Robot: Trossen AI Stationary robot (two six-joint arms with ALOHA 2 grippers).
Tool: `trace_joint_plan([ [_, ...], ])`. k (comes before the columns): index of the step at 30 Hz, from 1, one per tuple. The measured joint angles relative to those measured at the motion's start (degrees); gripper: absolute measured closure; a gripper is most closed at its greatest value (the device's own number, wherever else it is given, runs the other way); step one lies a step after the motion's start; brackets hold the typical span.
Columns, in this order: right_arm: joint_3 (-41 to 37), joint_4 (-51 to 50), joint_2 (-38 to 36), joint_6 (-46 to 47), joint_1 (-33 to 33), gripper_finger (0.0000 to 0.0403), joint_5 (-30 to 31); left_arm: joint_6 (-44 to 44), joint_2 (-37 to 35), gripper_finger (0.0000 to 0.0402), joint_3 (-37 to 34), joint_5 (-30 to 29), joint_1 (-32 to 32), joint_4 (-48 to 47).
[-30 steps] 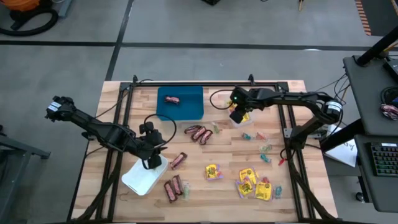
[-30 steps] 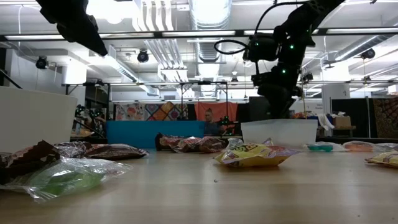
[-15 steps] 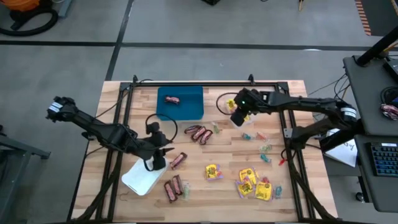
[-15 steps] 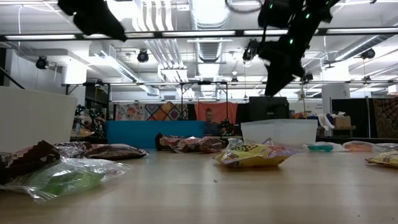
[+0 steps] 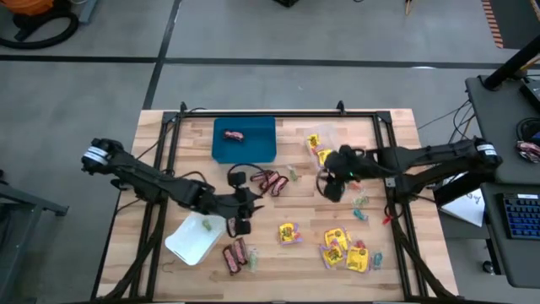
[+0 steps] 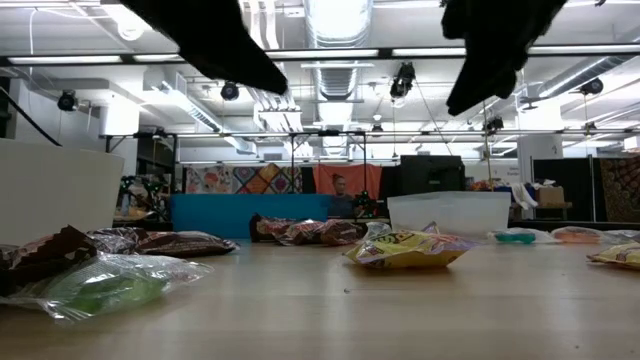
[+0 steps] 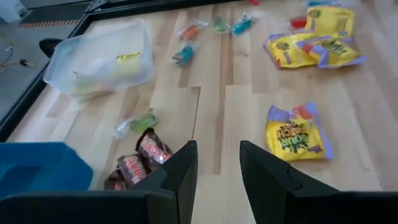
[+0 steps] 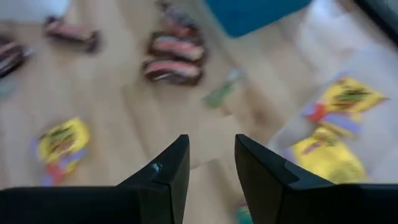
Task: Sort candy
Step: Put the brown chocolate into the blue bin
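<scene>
My left gripper (image 5: pixel 245 207) hovers open over the table's middle, just right of the white tray (image 5: pixel 187 245); a green sweet (image 5: pixel 205 225) lies on that tray. Its wrist view looks past the open left gripper (image 7: pixel 217 168) at brown-red bars (image 7: pixel 140 165) and a yellow packet (image 7: pixel 297 132). My right gripper (image 5: pixel 332 184) hangs open near the clear tray (image 5: pixel 331 135), which holds yellow packets (image 5: pixel 323 154). In its own view the right gripper (image 8: pixel 211 168) is over bare wood, with brown-red bars (image 8: pixel 171 56) beyond. One bar (image 5: pixel 234 135) lies in the blue tray (image 5: pixel 257 145).
Loose candy lies on the wood: brown-red bars (image 5: pixel 268 181) in the middle and more bars (image 5: pixel 236 253) by the near edge, yellow packets (image 5: pixel 346 252) near right, pastel sweets (image 5: pixel 361 203) right of centre. A black frame (image 5: pixel 169 169) borders the table.
My left gripper has moved from over the white tray toward the table's right, and a green sweet now shows on the tray where it stood. My right gripper has risen from the clear tray and swung toward the near edge.
</scene>
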Motion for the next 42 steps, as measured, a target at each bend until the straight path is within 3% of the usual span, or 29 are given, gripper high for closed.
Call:
trace_joint_plan([
  [8,-8.58,11.59,-2.26,4.96,10.92,0.0282,0.38,3.02,9.07,0.0297,0.0,0.05,1.03,13.47],
  [13,-12.85,17.49,-2.4,7.47,15.46,0.0282,5.69,3.13,13.08,0.0297,0.0,0.16,2.68,19.69],
  [18,-15.15,20.71,-2.35,10.92,18.07,0.0282,11.18,3.08,16.6,0.0297,0.02,6.17,5.79,25.94],
  [25,-15.68,22.44,-1.57,13.5,19.89,0.0282,18.3,1.13,21.31,0.0297,0.02,5.5,8.95,26.74],
  [32,-15.84,23.44,-0.75,13.35,19.95,0.0282,18.88,-1.14,23.21,0.0296,0.02,3.63,11.85,27.01],
  [37,-15.85,23.87,0.05,13.41,19.92,0.0282,19.53,-0.43,23.27,0.0296,0.02,-2.15,12.05,25.09],
  [42,-15.87,24.51,0.4,13.35,19.92,0.0282,19.54,-1.99,23.27,0.0294,0.02,-1.39,12.07,24.45],
])
